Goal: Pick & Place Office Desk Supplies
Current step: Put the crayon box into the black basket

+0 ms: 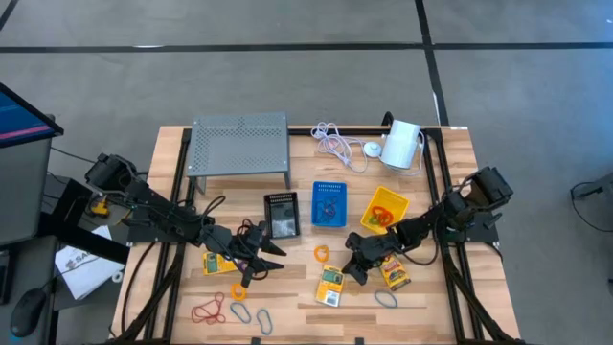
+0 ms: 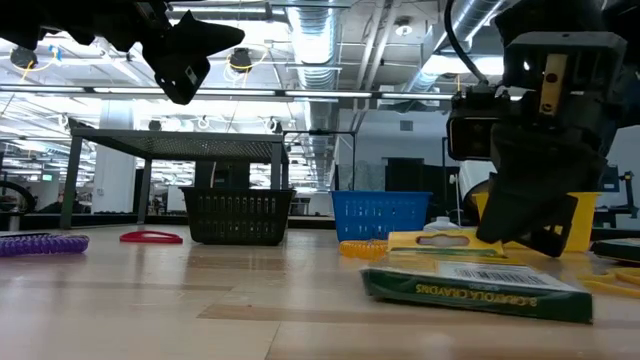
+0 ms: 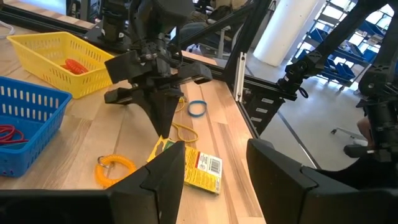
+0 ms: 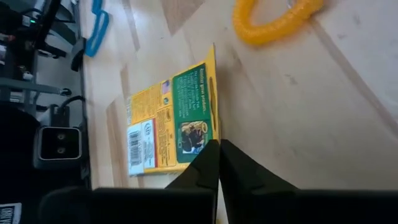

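Both arms are built of dark, angular links, along which black cables are routed. The left gripper (image 1: 257, 251) and the right gripper (image 1: 356, 259) are finished in matte black, with wedge-shaped fingers (image 4: 208, 168).

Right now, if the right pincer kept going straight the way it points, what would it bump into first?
Probably the yellow crayon box lying flat on the table: the shut right pincer points at its near edge, seemingly almost touching.

The surface (image 1: 297, 307) is pale wood with visible grain and a smooth, faintly shiny finish. Just under the right pincer (image 4: 219, 163), the yellow card packet (image 4: 174, 118) is printed glossy card. Beyond it, the orange loop (image 4: 277, 22) looks like ribbed, coiled plastic.
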